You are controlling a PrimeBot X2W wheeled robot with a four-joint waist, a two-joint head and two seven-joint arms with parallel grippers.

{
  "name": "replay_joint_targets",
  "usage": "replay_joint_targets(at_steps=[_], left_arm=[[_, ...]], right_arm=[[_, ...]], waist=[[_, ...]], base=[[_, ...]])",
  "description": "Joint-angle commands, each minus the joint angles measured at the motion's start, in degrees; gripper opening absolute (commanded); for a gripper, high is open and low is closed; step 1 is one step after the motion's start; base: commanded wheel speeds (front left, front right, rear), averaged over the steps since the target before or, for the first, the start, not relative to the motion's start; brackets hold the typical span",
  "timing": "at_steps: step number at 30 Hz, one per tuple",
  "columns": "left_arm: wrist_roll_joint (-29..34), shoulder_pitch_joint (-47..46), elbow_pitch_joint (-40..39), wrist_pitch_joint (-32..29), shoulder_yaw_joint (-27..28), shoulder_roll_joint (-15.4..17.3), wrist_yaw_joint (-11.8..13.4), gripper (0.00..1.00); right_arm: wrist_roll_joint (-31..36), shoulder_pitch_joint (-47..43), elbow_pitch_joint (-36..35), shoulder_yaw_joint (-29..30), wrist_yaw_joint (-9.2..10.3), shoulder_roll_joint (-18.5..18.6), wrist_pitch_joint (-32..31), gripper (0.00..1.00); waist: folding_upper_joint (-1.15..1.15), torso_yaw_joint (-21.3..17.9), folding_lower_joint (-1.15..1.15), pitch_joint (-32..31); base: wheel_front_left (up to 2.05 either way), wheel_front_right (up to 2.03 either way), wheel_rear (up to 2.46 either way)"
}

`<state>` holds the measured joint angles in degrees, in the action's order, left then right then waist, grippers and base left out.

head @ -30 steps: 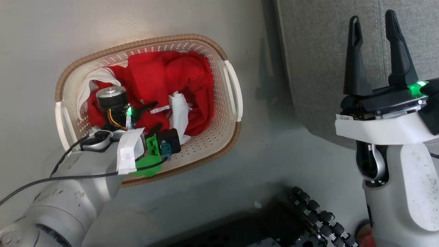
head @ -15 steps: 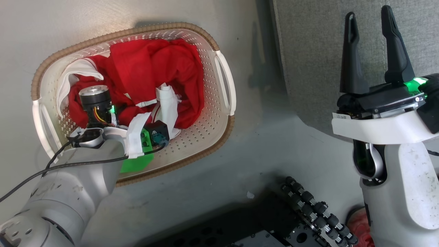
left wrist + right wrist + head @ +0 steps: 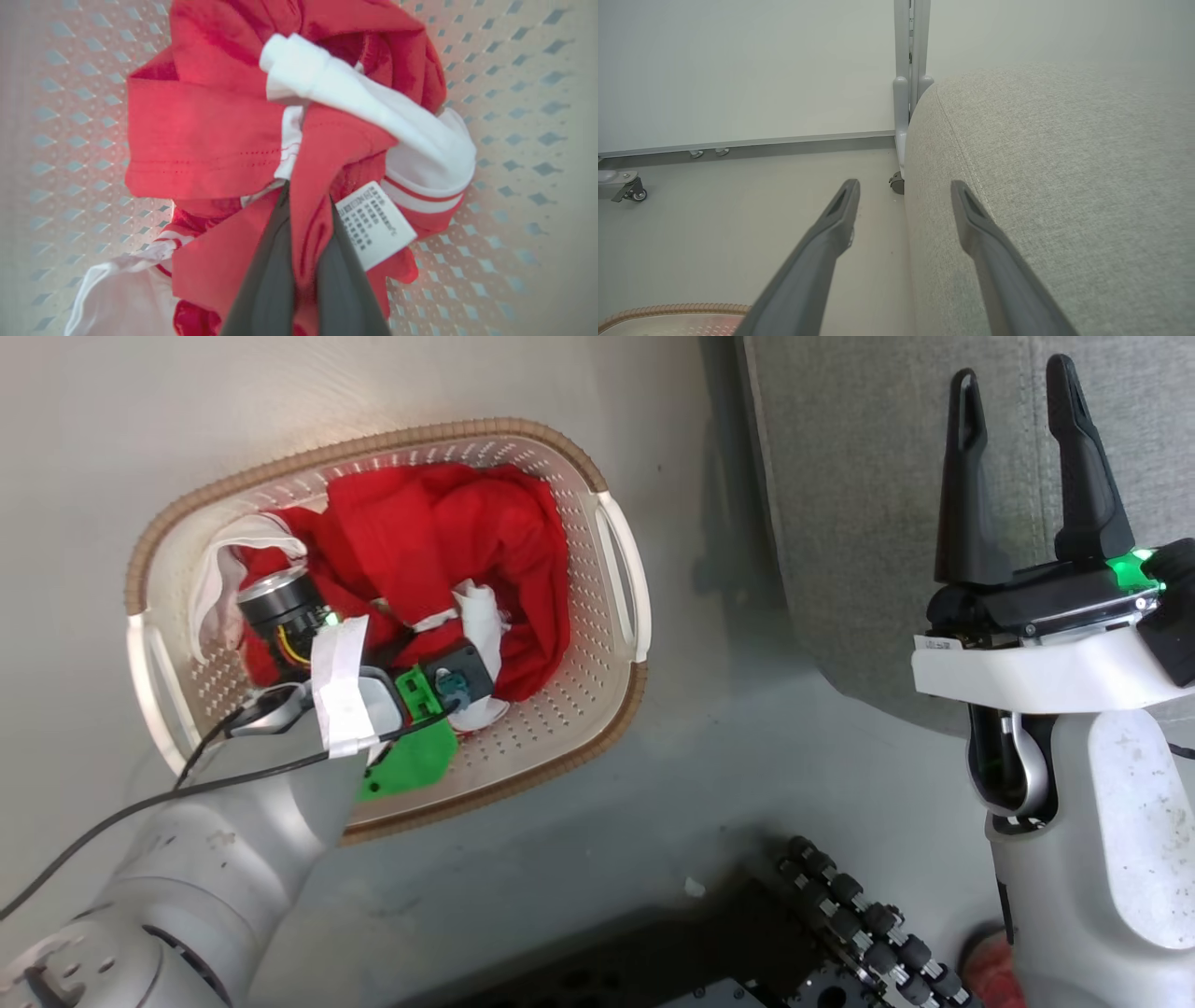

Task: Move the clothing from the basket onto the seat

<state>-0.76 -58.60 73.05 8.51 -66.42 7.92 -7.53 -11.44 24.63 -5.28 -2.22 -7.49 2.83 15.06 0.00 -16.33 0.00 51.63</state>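
Clothing [image 3: 467,541] is lying wholly inside the basket [image 3: 373,442] in the head view; none is showing on the seat [image 3: 859,476], where the right gripper [image 3: 1018,439] is hovering, fingers apart. In the left wrist view, the left gripper [image 3: 306,198] is clamping a red fold. In the right wrist view, bare seat is showing. By my judgement, the transfer is only beginning.

the left tool [image 3: 306,198] now pinches a red fold of the clothing [image 3: 205,140], its two fingers [image 3: 266,280] drawn close together; a second ago they lay spread apart over the cloth. the left wrist has rolled. its white tape band [image 3: 338,686] now sits on top, the green bracket [image 3: 411,765] hangs lower against the basket [image 3: 560,719] wall, and the silver-capped motor [image 3: 275,597] tips further onto its side. the head camera has swung slightly, so the whole head view sits a little differently.
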Motion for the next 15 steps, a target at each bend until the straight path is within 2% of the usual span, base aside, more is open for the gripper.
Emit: replay_joint_targets(at_steps=[1,4,9,15], left_arm=[[-1.36,1.24,-0.04,1.14,0.55,-0.28,0.11,0.00],[-3.06,2.51,-0.81,3.78,1.63,-1.16,0.55,0.00],[-7.41,6.04,-4.30,6.37,5.17,-2.49,3.10,0.00],[-13.41,13.39,-15.50,6.70,11.79,-2.25,6.08,0.00]], right_arm=[[0.42,-0.84,0.60,0.45,0.00,0.10,0.17,1.00],[1.20,-1.67,1.65,0.65,0.00,0.11,0.17,1.00],[3.13,-3.99,2.93,0.98,0.01,0.13,0.17,1.00],[5.00,-8.35,5.26,0.83,0.01,0.15,0.17,1.00]], waist=[[0.00,1.35,0.00,-2.82],[0.00,2.52,0.00,-6.14],[0.00,4.85,0.00,-12.85],[0.00,8.02,0.00,-22.37]], base=[[0.00,0.00,0.00],[0.00,0.00,0.00],[0.00,0.00,0.00],[0.00,0.00,0.00]])
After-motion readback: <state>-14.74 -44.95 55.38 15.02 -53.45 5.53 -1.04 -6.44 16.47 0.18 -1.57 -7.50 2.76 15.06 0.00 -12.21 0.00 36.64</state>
